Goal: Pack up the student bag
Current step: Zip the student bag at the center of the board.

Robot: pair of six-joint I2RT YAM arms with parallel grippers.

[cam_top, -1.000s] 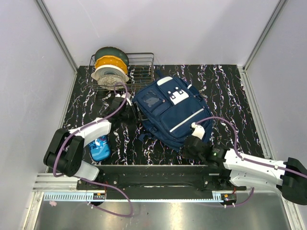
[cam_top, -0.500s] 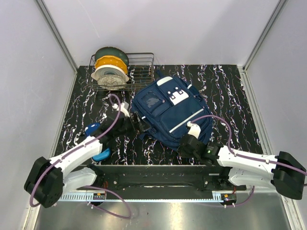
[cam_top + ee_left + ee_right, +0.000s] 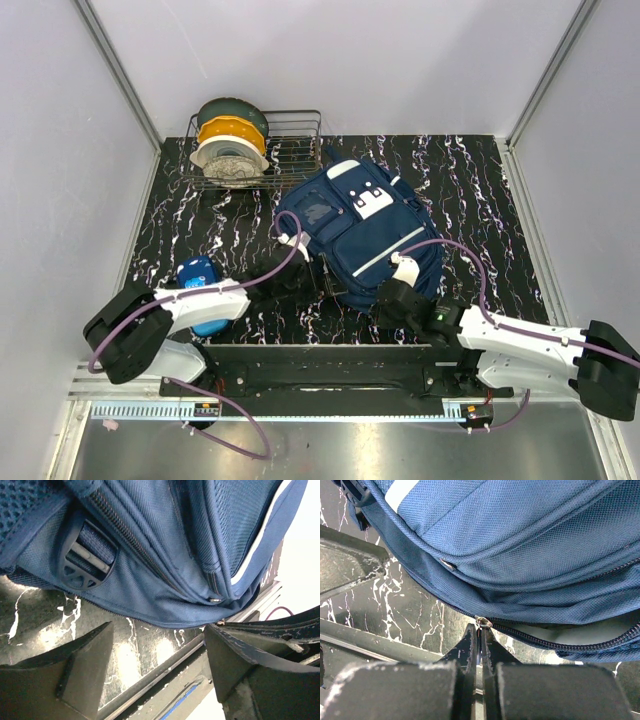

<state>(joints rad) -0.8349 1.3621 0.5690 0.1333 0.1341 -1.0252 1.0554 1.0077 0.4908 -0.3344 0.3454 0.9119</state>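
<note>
Left gripper (image 3: 157,645) released, jaws wide apart, low over the marble-pattern table (image 3: 30,625). The student bag (image 3: 360,235) lies directly ahead of its tips, with the plastic strap buckle (image 3: 82,560) up-left of them. Right gripper (image 3: 479,632) clenched, pinching the zipper pull (image 3: 483,621) at its tips. The bag's partly open zipper runs off to its right, light lining showing.

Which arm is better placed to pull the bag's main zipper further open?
Right. The right hand is shut on the zipper pull of the student bag, beside the gap already open. The left hand stands open, holding nothing.
</note>
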